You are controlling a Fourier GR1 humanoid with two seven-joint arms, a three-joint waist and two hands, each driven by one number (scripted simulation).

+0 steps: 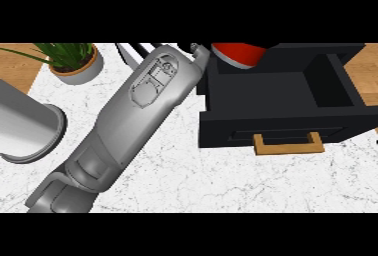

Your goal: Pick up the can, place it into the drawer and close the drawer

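- Nearest: white marble counter (pixel 221 182). One grey forearm (pixel 136 115) comes in from the lower left and runs diagonally up toward the drawer's far left corner. Judged the left arm from where it enters.
- Drawer (pixel 277 107) is pulled open. Its black front with the wooden handle (pixel 288 145) faces the viewer, and the inside floor that shows is bare.
- Grey round vessel (pixel 26 127) on the left, partly cut by the edge, well apart from the drawer.
- Can (pixel 238 54), red with a silver-grey end, sits tilted at the drawer's far left corner, over or at the back rim. Its upper part is cut off at the top of the view.
- Left hand (pixel 198 48): only a dark sliver shows past the wrist, right beside the can. Can't tell whether it is spread or clamped on the can.
- Progress, as a judgement: the can looks lifted and brought to the drawer, but it isn't seen resting inside. Setting it down, letting go and pushing the drawer shut are all left.
- Hidden or unclear: can-to-hand contact; whether the can touches the drawer wall; striped shapes (pixel 136 50) left of the wrist, unidentifiable.
- Right hand isn't in view.
- Far left: potted plant (pixel 74 62), not involved.
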